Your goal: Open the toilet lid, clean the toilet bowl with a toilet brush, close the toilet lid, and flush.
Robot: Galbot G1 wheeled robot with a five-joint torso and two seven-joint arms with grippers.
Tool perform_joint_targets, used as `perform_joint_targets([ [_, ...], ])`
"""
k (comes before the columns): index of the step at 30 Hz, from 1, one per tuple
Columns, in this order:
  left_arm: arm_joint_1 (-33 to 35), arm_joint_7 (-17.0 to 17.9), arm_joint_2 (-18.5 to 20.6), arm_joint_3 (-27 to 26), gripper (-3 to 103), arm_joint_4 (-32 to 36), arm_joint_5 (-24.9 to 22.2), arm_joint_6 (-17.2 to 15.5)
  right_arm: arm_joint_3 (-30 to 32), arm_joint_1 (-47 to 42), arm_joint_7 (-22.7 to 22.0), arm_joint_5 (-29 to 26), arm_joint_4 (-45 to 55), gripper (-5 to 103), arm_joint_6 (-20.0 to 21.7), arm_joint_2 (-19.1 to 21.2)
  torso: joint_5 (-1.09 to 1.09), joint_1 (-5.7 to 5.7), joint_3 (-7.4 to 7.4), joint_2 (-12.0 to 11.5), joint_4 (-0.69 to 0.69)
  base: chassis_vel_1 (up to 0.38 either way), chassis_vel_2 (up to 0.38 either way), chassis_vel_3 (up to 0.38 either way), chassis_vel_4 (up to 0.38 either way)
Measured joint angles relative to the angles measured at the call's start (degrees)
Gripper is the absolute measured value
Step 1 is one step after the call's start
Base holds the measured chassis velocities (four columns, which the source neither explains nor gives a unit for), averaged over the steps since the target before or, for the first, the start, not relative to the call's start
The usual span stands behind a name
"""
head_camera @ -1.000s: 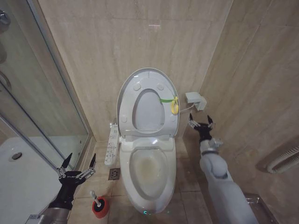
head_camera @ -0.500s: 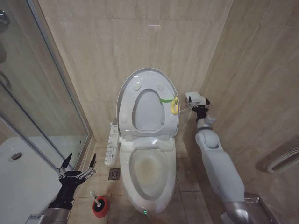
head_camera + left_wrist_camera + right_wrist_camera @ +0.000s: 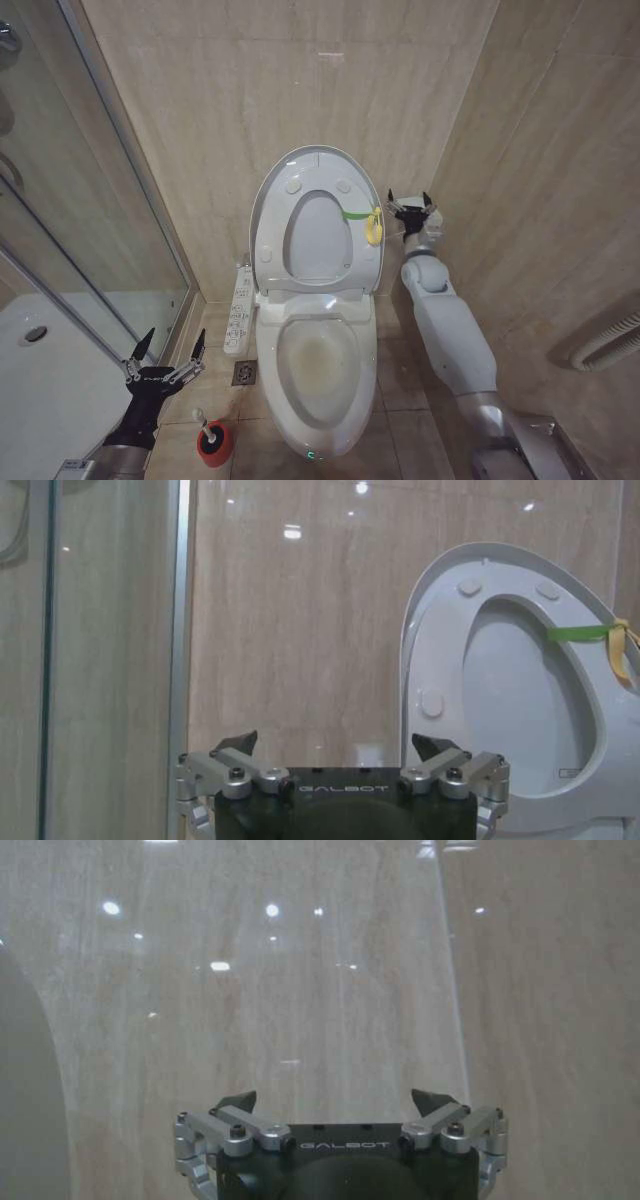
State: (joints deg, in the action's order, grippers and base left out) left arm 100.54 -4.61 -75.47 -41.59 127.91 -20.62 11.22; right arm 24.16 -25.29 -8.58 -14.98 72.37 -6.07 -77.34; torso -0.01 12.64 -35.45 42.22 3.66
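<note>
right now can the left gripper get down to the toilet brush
Probably yes: the left gripper hangs open just above and beside the toilet brush in its red holder, with nothing between them.

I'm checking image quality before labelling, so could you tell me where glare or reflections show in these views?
Head view: the toilet lid shows soft sheen, and the glass shower panel carries faint reflections. Left wrist view: bright spots dot the wall tile. Right wrist view: similar spots scatter over the wall above the right gripper.

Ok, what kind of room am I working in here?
A small tiled bathroom, it seems: a white smart toilet with its toilet lid raised over the toilet bowl, a glass shower enclosure beside it, and a toilet brush in a red holder on the floor.
</note>
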Motion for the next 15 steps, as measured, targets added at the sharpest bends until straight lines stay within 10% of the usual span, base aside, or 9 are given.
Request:
perform_joint_targets([
  [15,0.0,0.0,0.0,0.0,100,0.0,0.0,0.0,-5.16,3.39,-0.41,-0.21,-1.46,100,0.31,0.05,0.0,0.0,0.0,0.0,0.0,0.0,0.0,0.0,0.0],
])
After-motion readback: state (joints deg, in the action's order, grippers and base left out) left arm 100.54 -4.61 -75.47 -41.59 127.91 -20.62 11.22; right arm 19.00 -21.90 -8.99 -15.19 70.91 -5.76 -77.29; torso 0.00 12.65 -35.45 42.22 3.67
